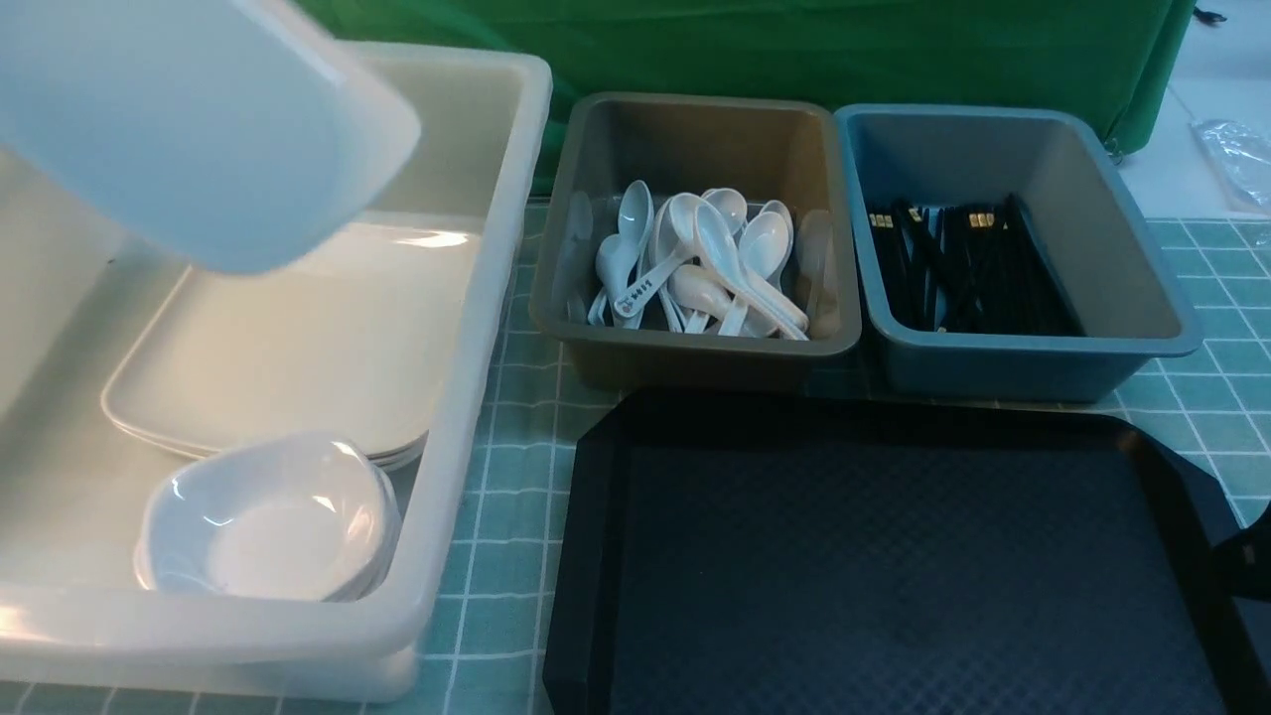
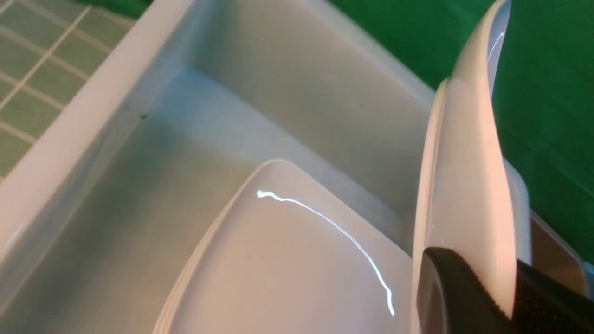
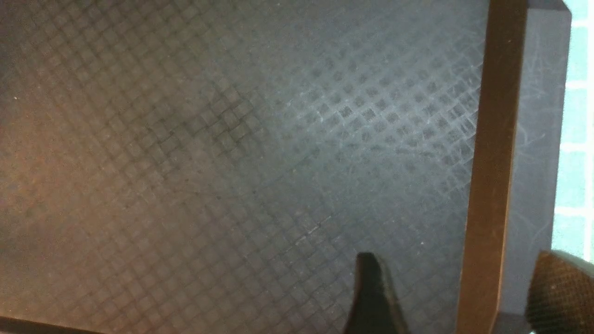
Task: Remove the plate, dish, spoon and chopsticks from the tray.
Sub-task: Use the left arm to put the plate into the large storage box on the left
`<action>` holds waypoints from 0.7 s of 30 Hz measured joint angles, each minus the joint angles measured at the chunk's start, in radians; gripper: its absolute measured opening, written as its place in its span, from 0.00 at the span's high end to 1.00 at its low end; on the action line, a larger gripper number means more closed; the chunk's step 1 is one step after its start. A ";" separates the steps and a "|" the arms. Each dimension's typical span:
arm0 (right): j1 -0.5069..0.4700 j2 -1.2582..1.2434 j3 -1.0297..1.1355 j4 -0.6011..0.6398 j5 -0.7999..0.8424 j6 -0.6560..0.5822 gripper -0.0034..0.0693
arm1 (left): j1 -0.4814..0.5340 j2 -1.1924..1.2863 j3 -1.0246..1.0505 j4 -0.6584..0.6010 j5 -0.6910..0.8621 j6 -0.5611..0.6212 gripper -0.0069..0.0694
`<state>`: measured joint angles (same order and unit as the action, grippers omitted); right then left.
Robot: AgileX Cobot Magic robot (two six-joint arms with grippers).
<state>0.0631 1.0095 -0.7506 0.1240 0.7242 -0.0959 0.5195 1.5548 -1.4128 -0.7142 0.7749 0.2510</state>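
My left gripper (image 2: 482,273) is shut on the edge of the large white square plate (image 2: 464,185) and holds it tilted above the white tub (image 1: 477,298). In the front view the plate (image 1: 199,129) is blurred at the top left and hides the gripper. The black tray (image 1: 894,576) has a bare floor. My right gripper (image 3: 459,264) is open and empty, well above the tray's right rim (image 3: 492,139). Small white dishes (image 1: 268,516) are stacked in the tub's near corner. Spoons (image 1: 695,258) and black chopsticks (image 1: 973,268) lie in the tubs behind the tray.
A stack of white square plates (image 1: 298,338) lies in the white tub under the held plate. The spoons are in a grey-brown tub (image 1: 695,129) and the chopsticks in a blue tub (image 1: 1122,248), side by side. A green curtain stands behind.
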 joint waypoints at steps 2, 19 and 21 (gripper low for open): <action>0.000 0.000 0.000 0.000 0.000 0.000 0.32 | -0.011 0.009 0.085 -0.066 -0.090 0.049 0.87; 0.000 0.000 0.000 0.000 -0.001 0.000 0.32 | -0.150 0.144 0.277 -0.185 -0.304 0.117 0.88; 0.000 0.000 0.000 0.000 -0.001 0.000 0.32 | -0.150 0.145 0.277 -0.144 -0.290 0.113 0.88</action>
<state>0.0631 1.0095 -0.7506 0.1239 0.7230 -0.0959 0.3698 1.7000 -1.1356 -0.8585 0.4847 0.3643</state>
